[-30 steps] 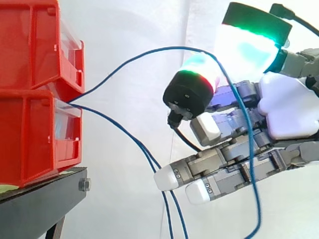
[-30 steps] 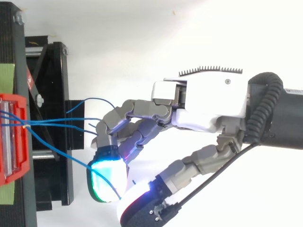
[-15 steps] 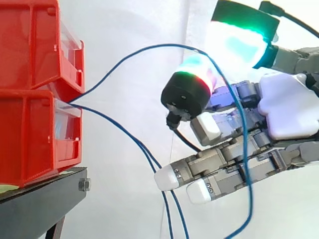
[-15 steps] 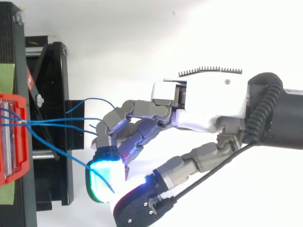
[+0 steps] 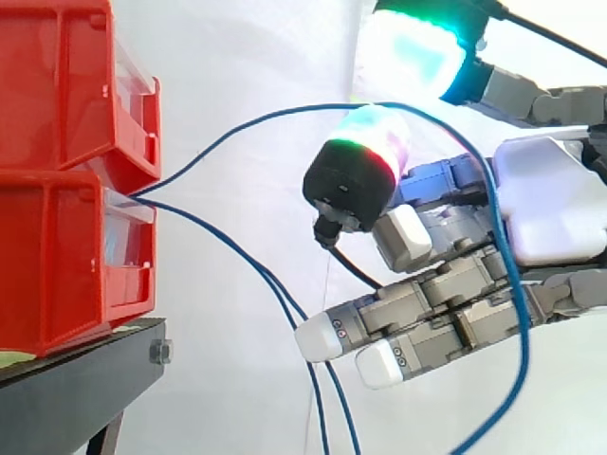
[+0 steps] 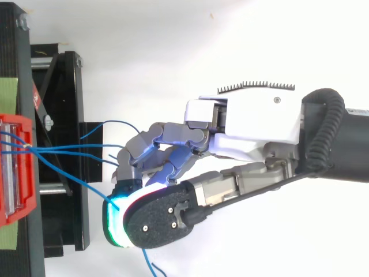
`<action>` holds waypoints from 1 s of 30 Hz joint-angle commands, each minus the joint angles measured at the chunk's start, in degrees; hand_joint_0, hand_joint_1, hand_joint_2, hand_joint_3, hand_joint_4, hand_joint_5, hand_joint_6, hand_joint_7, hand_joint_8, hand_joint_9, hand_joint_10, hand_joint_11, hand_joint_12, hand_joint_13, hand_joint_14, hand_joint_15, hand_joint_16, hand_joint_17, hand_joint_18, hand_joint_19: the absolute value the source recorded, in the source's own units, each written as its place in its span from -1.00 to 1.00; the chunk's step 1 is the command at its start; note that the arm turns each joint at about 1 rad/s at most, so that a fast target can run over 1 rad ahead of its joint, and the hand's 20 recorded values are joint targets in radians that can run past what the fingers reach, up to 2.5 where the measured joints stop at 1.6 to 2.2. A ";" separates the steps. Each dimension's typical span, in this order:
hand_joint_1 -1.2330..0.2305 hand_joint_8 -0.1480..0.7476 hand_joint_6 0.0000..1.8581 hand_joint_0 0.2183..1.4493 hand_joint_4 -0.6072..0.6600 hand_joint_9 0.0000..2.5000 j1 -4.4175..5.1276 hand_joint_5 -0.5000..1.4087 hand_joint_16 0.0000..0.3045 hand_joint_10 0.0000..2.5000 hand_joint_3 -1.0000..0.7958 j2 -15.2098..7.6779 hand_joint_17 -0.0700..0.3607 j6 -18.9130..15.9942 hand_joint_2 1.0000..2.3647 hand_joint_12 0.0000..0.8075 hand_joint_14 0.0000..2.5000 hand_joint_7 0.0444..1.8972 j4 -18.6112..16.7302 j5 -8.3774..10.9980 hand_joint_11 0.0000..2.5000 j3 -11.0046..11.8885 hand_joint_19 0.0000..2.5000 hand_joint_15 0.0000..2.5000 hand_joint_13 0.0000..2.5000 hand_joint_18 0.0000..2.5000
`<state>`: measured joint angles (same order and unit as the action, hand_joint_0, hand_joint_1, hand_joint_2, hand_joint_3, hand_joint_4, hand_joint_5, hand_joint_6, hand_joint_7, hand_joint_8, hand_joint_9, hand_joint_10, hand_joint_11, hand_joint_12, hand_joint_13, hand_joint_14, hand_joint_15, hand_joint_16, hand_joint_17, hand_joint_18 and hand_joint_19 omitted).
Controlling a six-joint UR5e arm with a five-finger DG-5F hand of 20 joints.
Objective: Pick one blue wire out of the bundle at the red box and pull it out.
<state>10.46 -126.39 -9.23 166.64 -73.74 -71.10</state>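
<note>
Two red bins (image 5: 57, 265), stacked one on the other, sit on one black stand (image 5: 76, 389) and also show at the left edge from above (image 6: 17, 167). Three blue wires can be counted from the side, all leaving the seam between the bins at their front. One wire (image 5: 237, 128) arcs up and to the right, lies over the top of a green-and-red glowing pad, then drops across the hand (image 5: 550, 209). The other two (image 5: 318, 379) sag together toward the bottom edge, clear of the hand. The one hand is near the bins but apart from them. Its finger pads are close together with one wire between them. A cyan-green pad stands just above the wire-bearing pad with a slim gap, and the wire passes through it. The backdrop is one white curtain (image 5: 247, 47).
</note>
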 commanded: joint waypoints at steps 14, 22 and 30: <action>-0.44 0.11 -0.03 -0.31 0.27 -0.38 0.00 -0.69 -0.63 -0.99 -0.18 0.00 -0.09 0.09 -0.98 0.07 -1.00 -0.02 -0.09 0.00 -0.44 0.00 -0.81 -0.85 -0.68 -0.72; -0.38 0.12 -0.03 -0.36 0.32 -0.37 0.00 -0.69 -0.63 -0.99 -0.18 0.00 -0.09 0.18 -0.98 0.07 -1.00 -0.10 -0.09 0.00 -0.45 0.00 -0.78 -0.83 -0.68 -0.73; -0.09 0.15 -0.14 -0.49 0.33 -0.32 0.00 -0.64 -0.62 -0.99 -0.37 0.00 -0.07 0.00 -0.99 0.09 -0.99 -0.03 -0.09 0.00 -0.46 0.00 -0.75 -0.82 -0.68 -0.77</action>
<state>10.46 -126.43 -9.18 166.55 -73.74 -71.10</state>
